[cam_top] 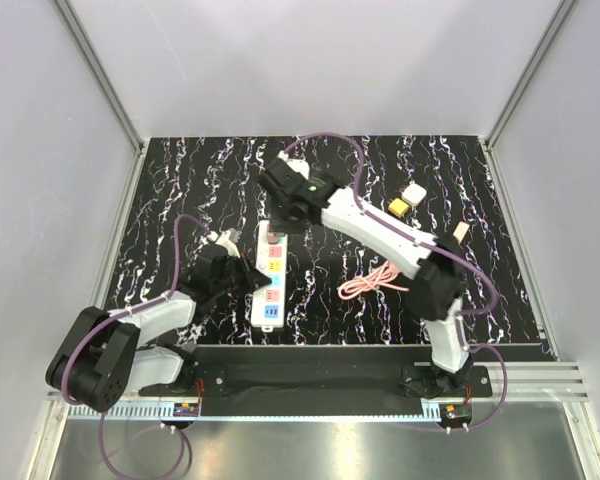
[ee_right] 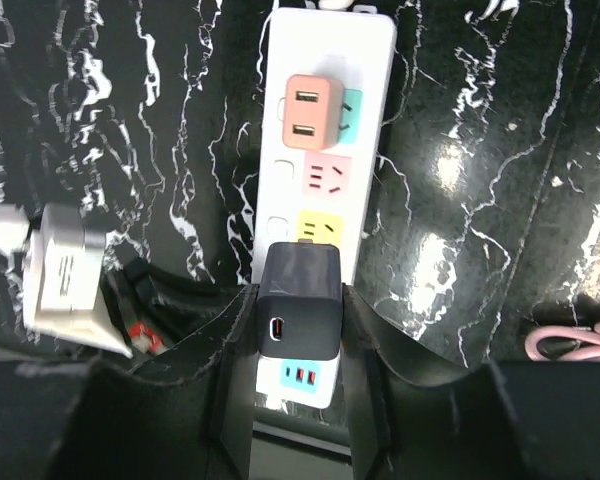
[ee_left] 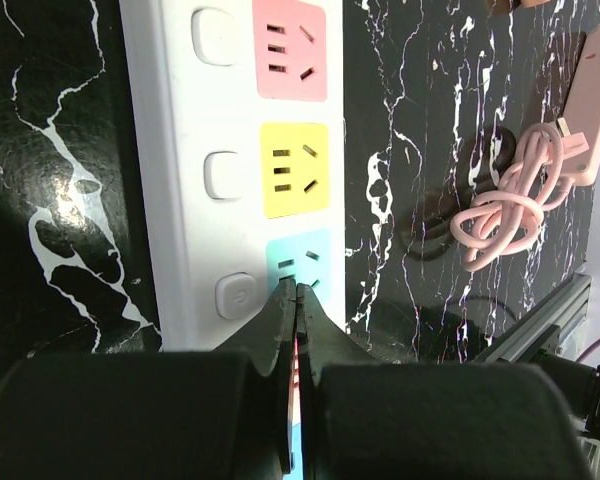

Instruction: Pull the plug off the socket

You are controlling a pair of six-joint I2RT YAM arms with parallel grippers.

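Note:
The socket (cam_top: 268, 290), a long white power strip with coloured outlets, lies lengthwise mid-table. A black cube plug (ee_right: 298, 300) sits over the strip's (ee_right: 325, 50) end, with a bit of prong showing at its far edge; whether it is still seated I cannot tell. My right gripper (ee_right: 298, 310) is shut on this plug, one finger on each side, at the strip's far end (cam_top: 280, 220). A pink plug (ee_right: 315, 110) is in another outlet. My left gripper (ee_left: 296, 288) is shut with nothing in it, its tips resting on the strip's (ee_left: 180, 150) blue outlet (cam_top: 242, 280).
A coiled pink cable (cam_top: 375, 280) (ee_left: 500, 215) lies right of the strip, beside a pink adapter (ee_left: 592, 110). A white cube (cam_top: 413, 192) and a yellow block (cam_top: 397, 207) sit at the back right. My left arm's wrist, white with wires (ee_right: 60, 285), is left of the right gripper.

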